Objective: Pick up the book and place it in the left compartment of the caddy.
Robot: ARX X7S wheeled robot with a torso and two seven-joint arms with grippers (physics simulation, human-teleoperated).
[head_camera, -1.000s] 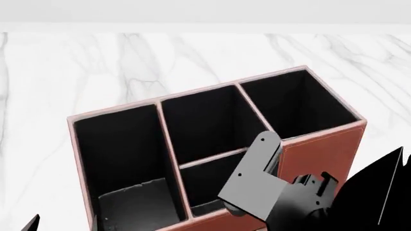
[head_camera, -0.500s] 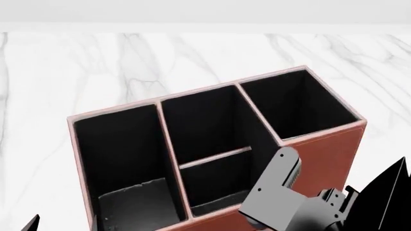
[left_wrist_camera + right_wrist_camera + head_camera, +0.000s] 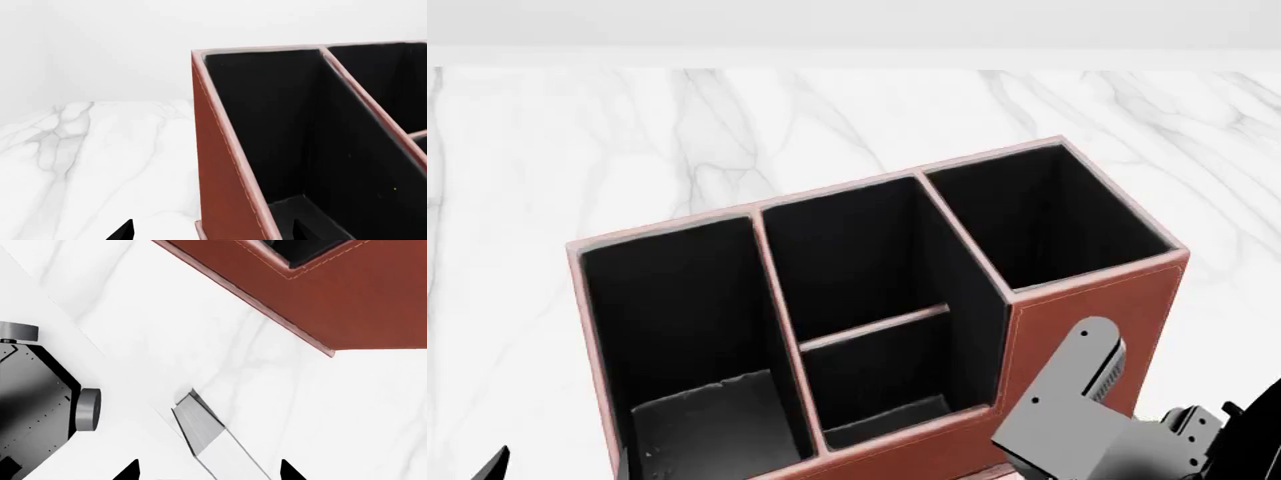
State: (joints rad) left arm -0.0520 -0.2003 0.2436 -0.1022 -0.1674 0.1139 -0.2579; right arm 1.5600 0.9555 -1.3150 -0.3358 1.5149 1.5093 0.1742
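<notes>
At the far left of the head view, only two dark tips of the left claw (image 3: 491, 466) poke in at the bottom edge, and in its own wrist view two black fingertips (image 3: 121, 231) stand well apart, one outside the caddy's end wall and one over the compartment floor, with nothing between them, so that claw is spread wide. Next comes the caddy (image 3: 1094, 300), reddish-brown with pale trim, standing upright on the white marble desk (image 3: 827, 110). Its left compartment (image 3: 674, 300) is the large black-lined end section, and it is empty, showing a dark grey floor. To the right lies the middle section, split by a low divider (image 3: 874, 328), then the smaller square end section (image 3: 1041, 215). Furthest right, the grey right arm (image 3: 1074, 410) stands just in front of the caddy's stepped front wall. In the right wrist view its claw (image 3: 207, 470) shows two dark fingertips (image 3: 128, 471) set wide apart on either side of a grey-and-white object, holding nothing.
</notes>
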